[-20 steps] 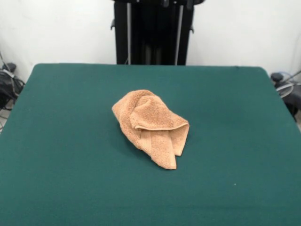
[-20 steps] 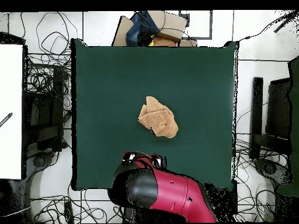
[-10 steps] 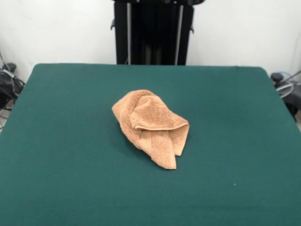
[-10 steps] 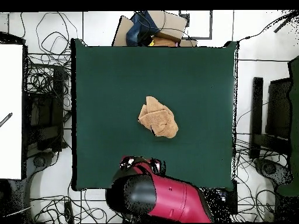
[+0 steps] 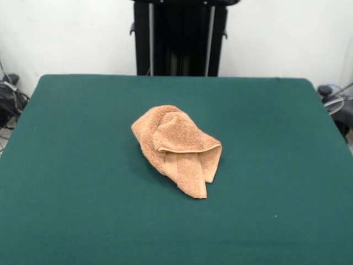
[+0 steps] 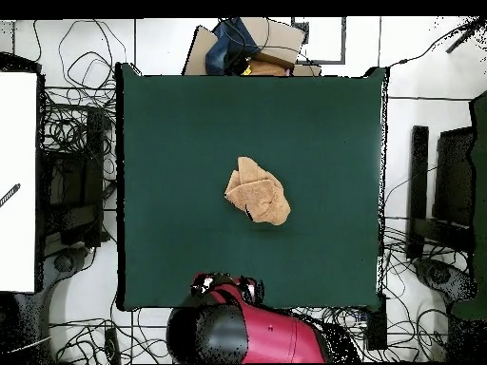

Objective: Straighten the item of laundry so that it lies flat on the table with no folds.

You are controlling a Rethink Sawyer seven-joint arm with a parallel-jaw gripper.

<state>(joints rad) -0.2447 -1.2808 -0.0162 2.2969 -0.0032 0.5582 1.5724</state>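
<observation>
1. One towel (image 5: 177,149) lies crumpled and folded over itself near the middle of the green worktop (image 5: 66,182), unmoved.
2. Overhead, the red arm (image 6: 238,328) has drawn back past the worktop's edge.
3. The tool is open and empty; straightening looks unstarted.

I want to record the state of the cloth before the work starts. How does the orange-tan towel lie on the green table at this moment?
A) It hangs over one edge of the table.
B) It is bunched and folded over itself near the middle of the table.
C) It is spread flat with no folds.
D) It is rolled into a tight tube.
B: the towel sits crumpled, with layers overlapping, near the middle of the table, away from every edge.
</observation>
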